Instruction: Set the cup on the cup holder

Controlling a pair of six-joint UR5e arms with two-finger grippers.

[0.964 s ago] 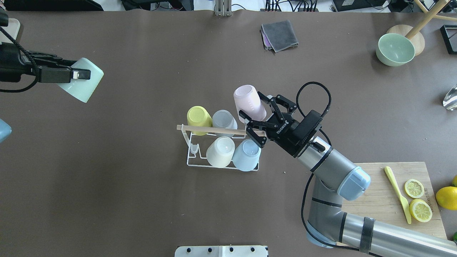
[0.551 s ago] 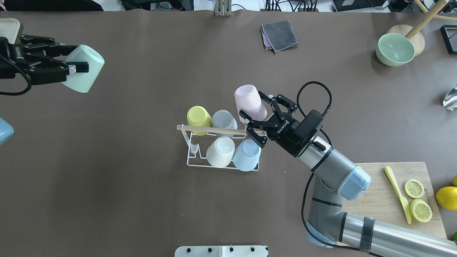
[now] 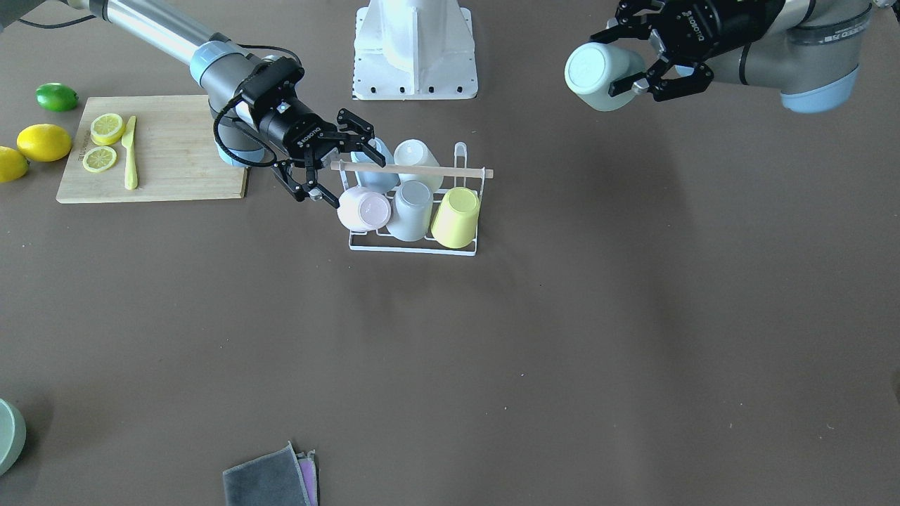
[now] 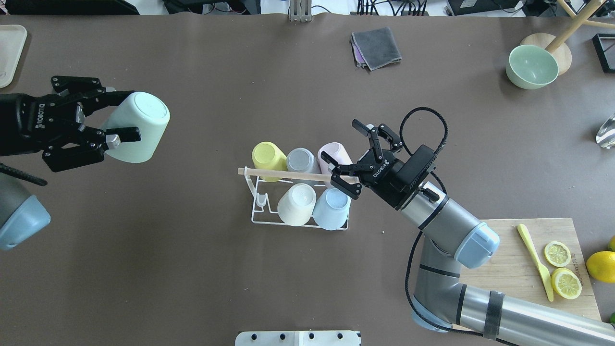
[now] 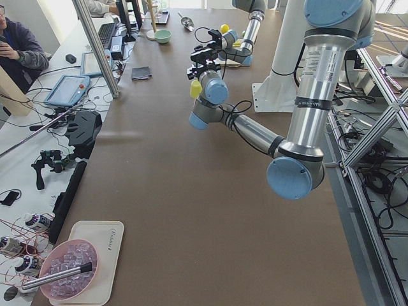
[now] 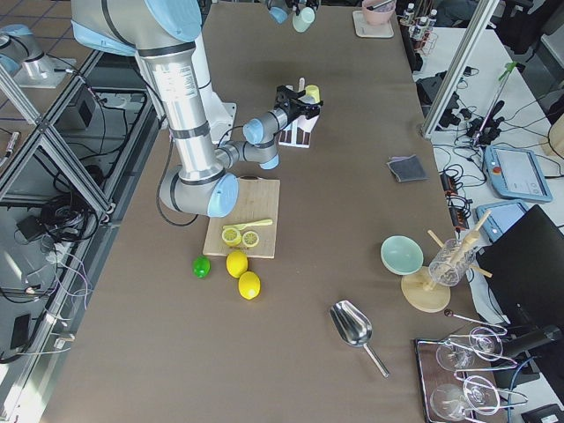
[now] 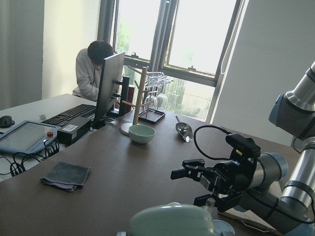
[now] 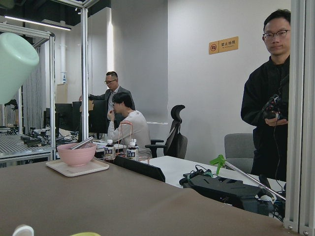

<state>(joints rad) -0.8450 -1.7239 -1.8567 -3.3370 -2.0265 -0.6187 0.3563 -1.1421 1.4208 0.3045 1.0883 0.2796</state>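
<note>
Five cups [image 4: 297, 204] crowd the cup holder [image 4: 274, 174] — R gripper [image 4: 343, 145] spread open just beside it. L gripper [image 4: 129, 114] clamps mint cup [image 4: 141, 129], well apart.

Matt brown paper over the tabletop [image 4: 192, 269]; white-coated wire plus pale wood in the cup holder [image 4: 276, 174]; smooth plastic-looking mint cup [image 4: 139, 126]; soft grey cloth [image 4: 375, 47].

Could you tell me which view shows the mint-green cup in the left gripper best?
Overhead exterior: the mint-green cup shows whole and large, the left gripper closed on its sides. Front-facing shows it too, near the top edge. Exterior right shows it tiny; the wrist views catch only parts; in exterior left I cannot make it out.
</note>
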